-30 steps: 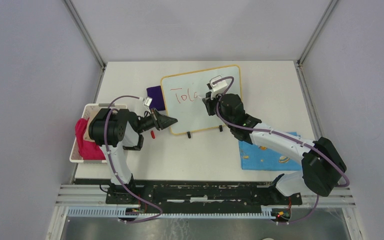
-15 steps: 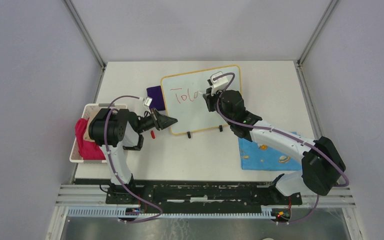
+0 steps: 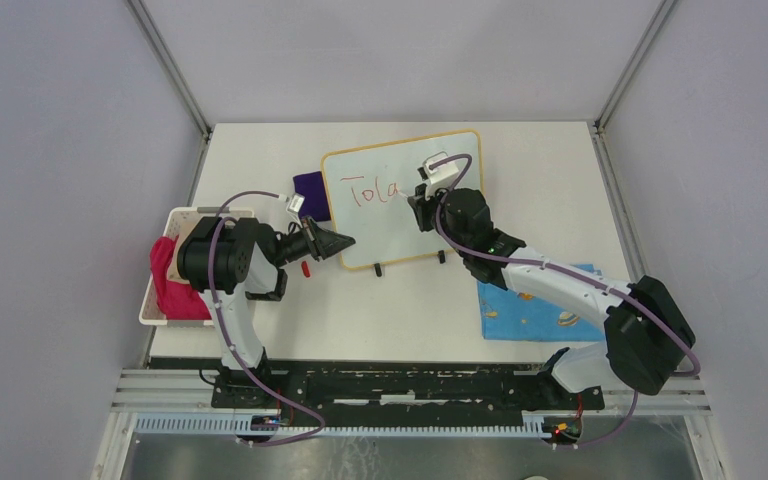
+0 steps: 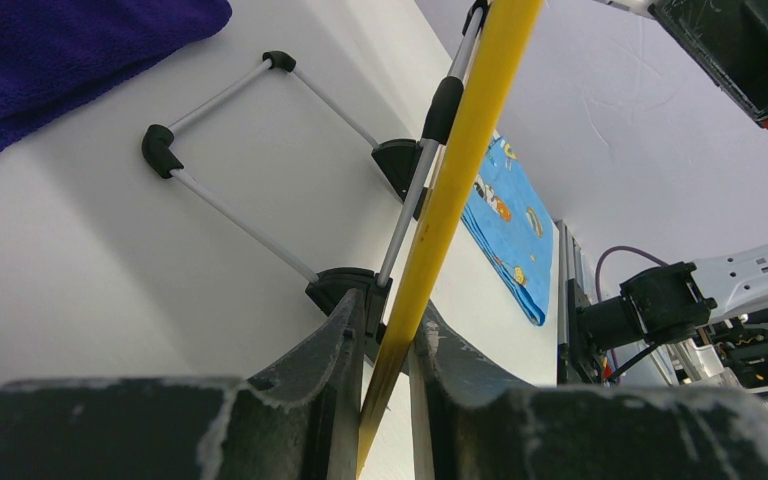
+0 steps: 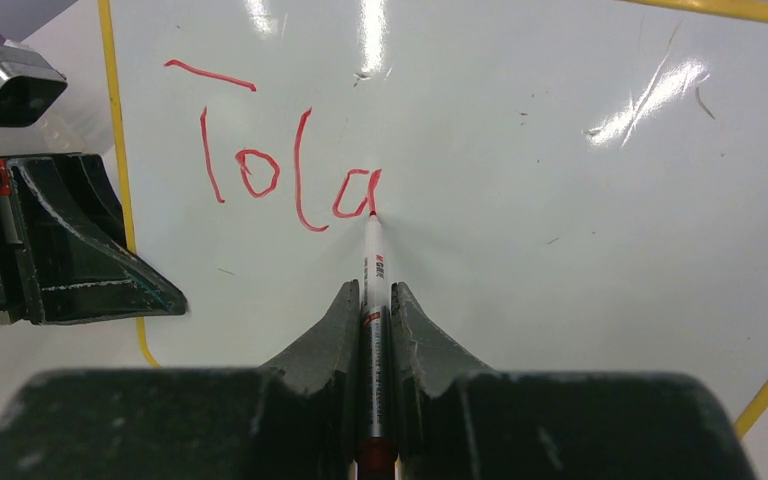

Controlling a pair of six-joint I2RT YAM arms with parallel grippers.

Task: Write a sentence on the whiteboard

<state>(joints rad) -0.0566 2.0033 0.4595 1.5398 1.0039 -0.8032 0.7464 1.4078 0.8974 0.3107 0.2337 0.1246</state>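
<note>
Red sentence [image 5: 298, 180] "Tola" | marker [image 5: 371, 262] half-hidden between right fingers [image 5: 326, 335] | whiteboard [image 5: 560, 200] cropped

Top cam's looking down from high behind near edge; both wrist cams're looking close-up, all sharing whiteboard [image 3: 390, 235].

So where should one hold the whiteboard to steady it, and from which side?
Pinch the whiteboard by its thin yellow frame, low on the left edge, from the left: propped up, that edge is exposed front and back. The left gripper grips there.
</note>
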